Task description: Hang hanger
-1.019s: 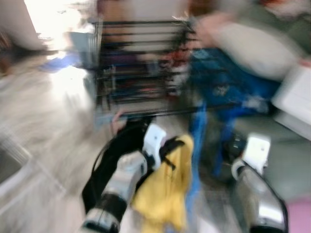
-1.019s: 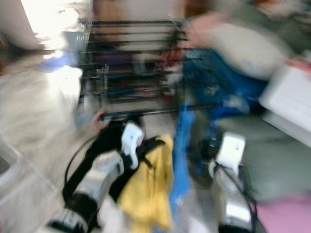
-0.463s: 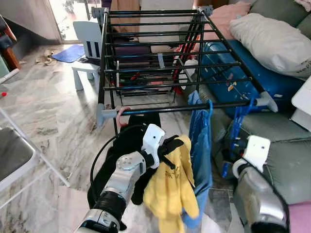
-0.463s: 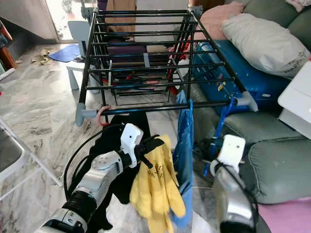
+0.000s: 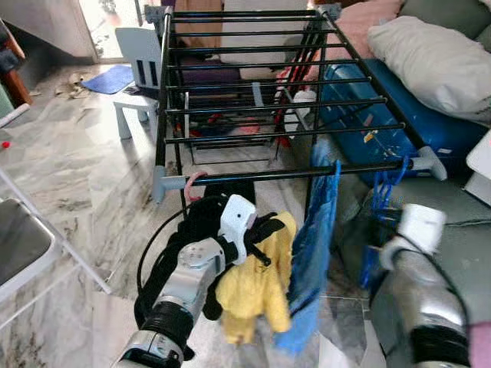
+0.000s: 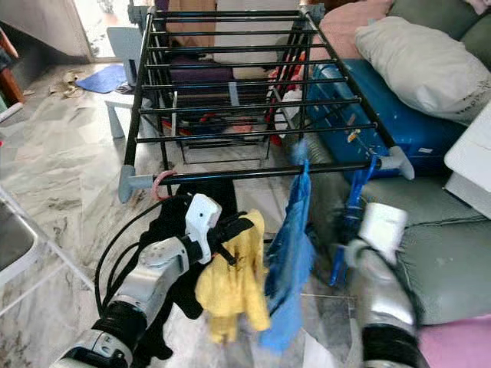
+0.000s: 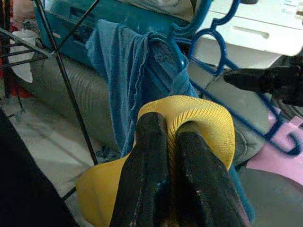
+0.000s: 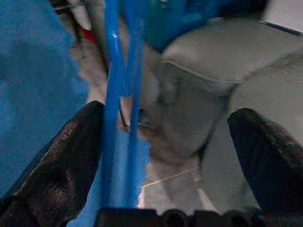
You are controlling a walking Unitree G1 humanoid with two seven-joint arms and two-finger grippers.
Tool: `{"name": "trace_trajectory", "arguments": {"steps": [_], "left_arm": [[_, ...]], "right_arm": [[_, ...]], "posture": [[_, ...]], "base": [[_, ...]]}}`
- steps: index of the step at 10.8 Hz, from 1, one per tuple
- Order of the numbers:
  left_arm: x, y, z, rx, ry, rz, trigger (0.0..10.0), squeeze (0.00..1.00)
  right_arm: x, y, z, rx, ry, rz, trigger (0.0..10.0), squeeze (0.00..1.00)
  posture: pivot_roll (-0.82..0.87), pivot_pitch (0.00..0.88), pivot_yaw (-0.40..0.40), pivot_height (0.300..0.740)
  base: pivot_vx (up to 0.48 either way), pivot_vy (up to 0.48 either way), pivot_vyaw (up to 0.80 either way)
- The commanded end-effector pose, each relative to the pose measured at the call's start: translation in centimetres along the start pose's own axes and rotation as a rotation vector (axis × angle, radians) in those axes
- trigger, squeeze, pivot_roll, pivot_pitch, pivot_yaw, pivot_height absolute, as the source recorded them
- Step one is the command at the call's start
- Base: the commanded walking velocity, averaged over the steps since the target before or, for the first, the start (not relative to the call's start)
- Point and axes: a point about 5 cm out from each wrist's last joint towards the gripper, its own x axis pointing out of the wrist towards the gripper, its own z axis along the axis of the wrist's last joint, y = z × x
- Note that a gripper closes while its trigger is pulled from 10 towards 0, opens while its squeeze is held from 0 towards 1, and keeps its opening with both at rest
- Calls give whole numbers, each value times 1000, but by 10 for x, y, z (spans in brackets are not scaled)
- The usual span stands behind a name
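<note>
Marble floor [image 5: 69,176], grey sofa [image 5: 460,222] with pillow [image 5: 437,65], small chair [image 5: 138,73], blue mat [image 5: 107,78].

Glossy marble floor [image 5: 69,176], matt black metal drying rack [image 5: 253,80], smooth blue plastic hanger [image 8: 118,94], ribbed yellow knit cloth [image 7: 199,118], soft blue cloth [image 5: 311,253], possibly leatherette grey sofa [image 6: 445,253]

Blue cloth [image 6: 288,253] on drying rack [image 6: 230,92]
</note>
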Motion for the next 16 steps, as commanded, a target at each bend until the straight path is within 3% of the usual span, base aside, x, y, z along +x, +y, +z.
{"name": "trace_trajectory", "arguments": {"steps": [1,4,6,8,9,16], "left_arm": [[3,-3,7,22,-22,-16,10000,0],[5,-7,7,19,-15,-38,10000,0],[5,-7,5,19,-6,-33,10000,0],[4,-6,3,23,7,-22,10000,0],[4,-6,2,26,18,-19,10000,0],[7,-6,1,41,35,-13,10000,0]], "right_arm": [[-1,-7,-3,5,18,-21,10000,0],[3,-7,4,-1,3,-23,10000,0],[7,-1,9,-16,5,42,10000,0],[14,-4,17,-46,14,90,10000,0],[16,-5,20,-49,23,115,0,0],[18,-9,18,-70,49,178,0,0]], "posture": [[35,0,-41,740],[25,0,-34,740],[29,0,-42,740],[31,0,-47,740],[30,0,-49,740],[26,0,-48,740]], "base": [[0,0,0],[0,0,0],[0,0,0],[0,0,0],[0,0,0],[0,0,0]]}}
